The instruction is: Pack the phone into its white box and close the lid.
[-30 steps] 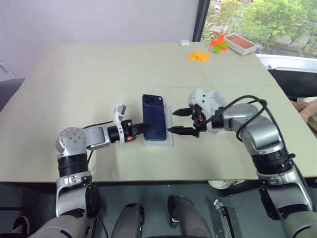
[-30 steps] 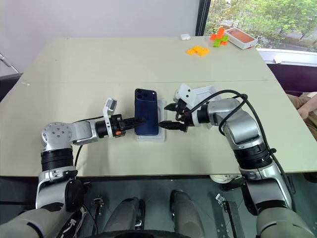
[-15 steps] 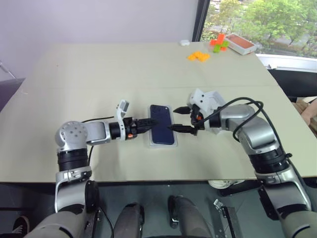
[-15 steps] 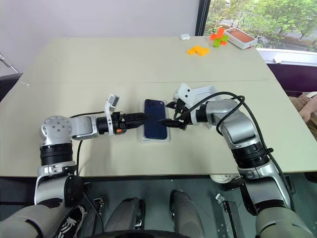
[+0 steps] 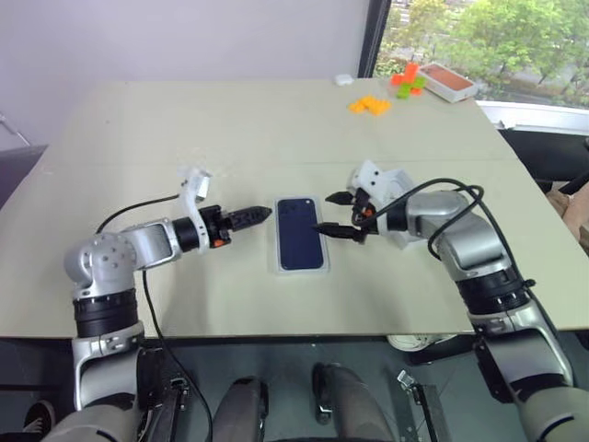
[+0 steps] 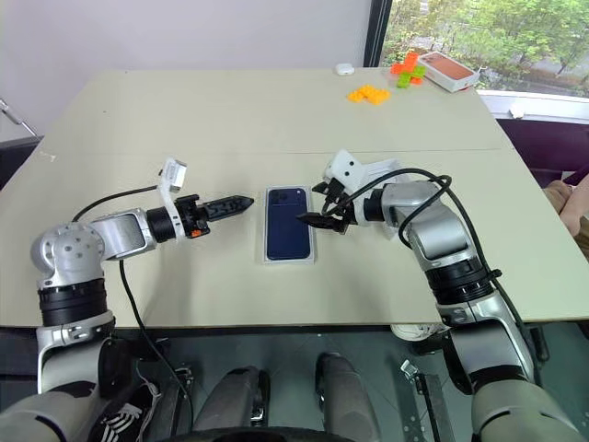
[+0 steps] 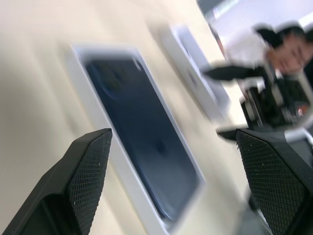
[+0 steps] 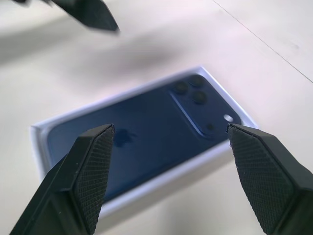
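Phone (image 5: 300, 244) now lies flat, back up, inside the white box (image 5: 279, 261) on the counter (image 5: 184, 129). Left tool (image 5: 259, 215) has released and withdrawn, fingers spread. Right tool (image 5: 333, 214) hovers spread beside the box.

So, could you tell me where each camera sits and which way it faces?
Head, both eyes: forward and down over the table; both arms show, the phone lying in the white box.
Left wrist: along the open left gripper at phone and box; the right gripper and the lid show beyond.
Right wrist: along the open right gripper, phone between its fingers.
All share the phone.
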